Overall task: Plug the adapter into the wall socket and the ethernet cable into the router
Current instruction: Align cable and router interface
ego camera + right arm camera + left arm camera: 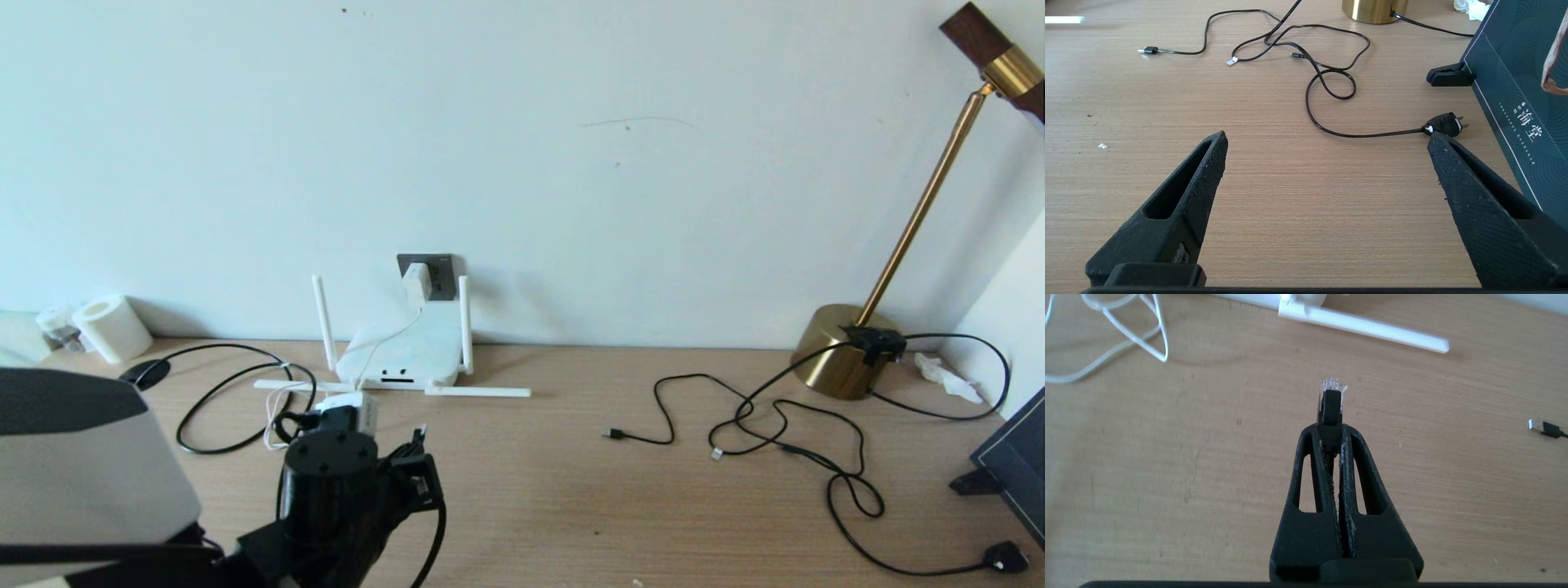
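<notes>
My left gripper (1331, 430) is shut on the ethernet cable (1331, 404), just behind its clear clip connector, which sticks out past the fingertips above the wooden desk. In the head view that connector (420, 432) is held in front of the router (400, 351), a short way from its dark port slots. The router lies flat against the wall with two antennas up and two lying on the desk. The white adapter (416, 282) sits plugged in the dark grey wall socket (442, 276), its thin white cord running down over the router. My right gripper (1327, 141) hangs open over bare desk.
A brass lamp (849, 351) stands at the right with thin black cords (784, 425) and a small black plug (1443, 124) strewn across the desk. A dark box (1515, 81) leans at the far right. A paper roll (110, 327) sits at the far left.
</notes>
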Motion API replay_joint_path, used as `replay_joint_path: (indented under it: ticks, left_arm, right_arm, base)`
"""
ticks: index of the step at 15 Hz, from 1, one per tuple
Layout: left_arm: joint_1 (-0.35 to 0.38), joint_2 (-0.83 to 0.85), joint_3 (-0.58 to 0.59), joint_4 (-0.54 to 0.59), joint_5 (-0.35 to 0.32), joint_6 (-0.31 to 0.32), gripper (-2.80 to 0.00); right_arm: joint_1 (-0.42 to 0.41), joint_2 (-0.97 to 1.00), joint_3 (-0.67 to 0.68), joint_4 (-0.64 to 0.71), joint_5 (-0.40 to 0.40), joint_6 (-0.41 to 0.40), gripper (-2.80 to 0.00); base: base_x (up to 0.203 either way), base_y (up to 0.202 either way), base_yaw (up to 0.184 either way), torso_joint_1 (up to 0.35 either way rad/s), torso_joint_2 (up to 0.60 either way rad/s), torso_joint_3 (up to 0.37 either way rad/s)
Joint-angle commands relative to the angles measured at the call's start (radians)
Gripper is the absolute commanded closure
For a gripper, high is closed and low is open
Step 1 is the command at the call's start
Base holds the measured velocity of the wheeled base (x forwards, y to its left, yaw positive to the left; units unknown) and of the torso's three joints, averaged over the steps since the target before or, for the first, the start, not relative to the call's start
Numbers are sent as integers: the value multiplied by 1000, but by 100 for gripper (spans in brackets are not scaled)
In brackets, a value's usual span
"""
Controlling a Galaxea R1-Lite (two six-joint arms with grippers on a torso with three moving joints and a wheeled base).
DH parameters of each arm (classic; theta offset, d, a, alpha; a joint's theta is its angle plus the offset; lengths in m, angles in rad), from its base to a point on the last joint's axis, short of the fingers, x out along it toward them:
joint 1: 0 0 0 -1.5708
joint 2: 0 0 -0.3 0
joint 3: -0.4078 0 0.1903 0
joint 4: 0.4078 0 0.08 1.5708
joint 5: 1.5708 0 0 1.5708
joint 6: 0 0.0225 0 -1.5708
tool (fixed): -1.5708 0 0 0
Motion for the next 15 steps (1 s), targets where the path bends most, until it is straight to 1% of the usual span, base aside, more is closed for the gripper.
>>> replay_joint_path:
  ticks: [1,2,3,6,9,11,15]
  left_arm:
    - [23,3,-14,-7,-16,46,0]
    - [38,9,-16,-7,-63,65,0]
    - [57,20,-26,-7,-100,71,0]
    - [165,92,-98,-7,-138,76,0]
    - [235,124,-137,-5,-215,79,0]
    - [271,131,-139,8,-271,80,0]
    - [312,171,-161,15,-292,80,0]
  right_arm:
    - [0,1,1,1,0,0,-280]
    - [0,1,1,1,0,1,-280]
    - [0,1,1,1,0,1,-280]
    - [0,1,1,2,0,1,-280]
    - [0,1,1,1,0,0,-280]
    - [1,1,1,1,0,1,-280]
    - [0,1,1,2,0,1,-280]
  base:
    - [0,0,0,0,0,0]
    - [0,0,0,0,0,0]
    - [0,0,0,0,0,0]
    - [0,0,0,0,0,0]
    - [0,0,0,0,0,0]
    - [0,0,0,0,0,0]
    - [0,0,0,0,0,0]
